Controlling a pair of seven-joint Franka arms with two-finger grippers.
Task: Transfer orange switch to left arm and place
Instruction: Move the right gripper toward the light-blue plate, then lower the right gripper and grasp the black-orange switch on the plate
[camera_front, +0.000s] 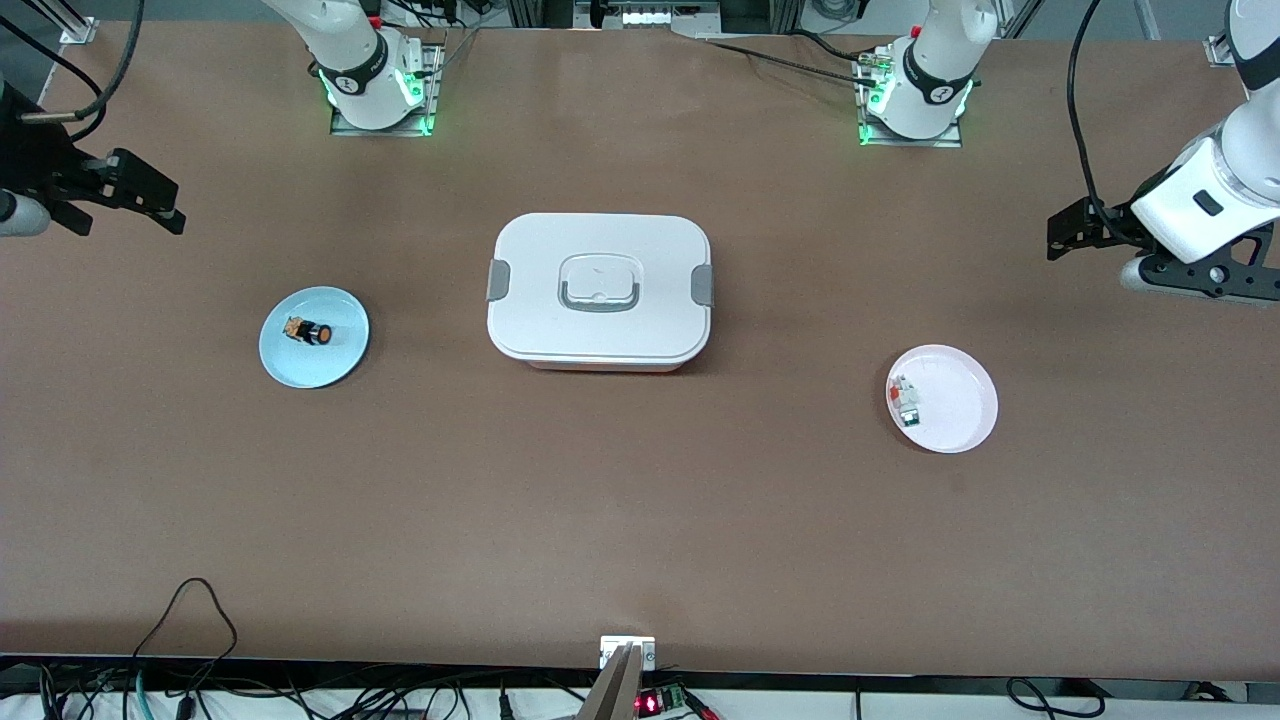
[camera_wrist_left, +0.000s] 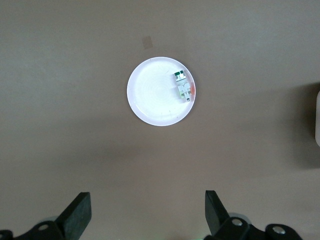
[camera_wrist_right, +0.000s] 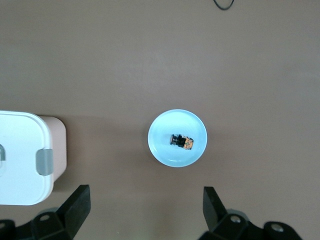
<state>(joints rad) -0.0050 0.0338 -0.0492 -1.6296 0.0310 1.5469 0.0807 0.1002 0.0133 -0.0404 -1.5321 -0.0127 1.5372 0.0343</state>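
Brown desk (camera_front: 640, 520), cables along its near edge, arm bases along the top of the front view.

Right end effector (camera_front: 150, 200) hangs high at the right arm's end of the desk, fingers spread wide in the right wrist view, holding nothing. Blue plate (camera_front: 314, 337) lies below and ahead of it; the orange switch (camera_front: 310, 332) rests on its side near the plate's middle, untouched.

Box (camera_front: 599, 290) sits mid-desk between both end effectors, lid on, clips shut.

Pink plate (camera_front: 942, 398) lies below the left end effector (camera_front: 1075, 232), which waits high with fingers spread, empty. Small white-red-green parts (camera_front: 906, 400) sit by that plate's rim.

Step in hand, by my judgement: right arm's pickup. Descend straight over the switch, fingers set across its black body, close gently so it does not roll. Lift well clear before travelling; hand over above or around the box, never through it.

Count: two arms, two plates, one switch, one box, one cluster of small parts.
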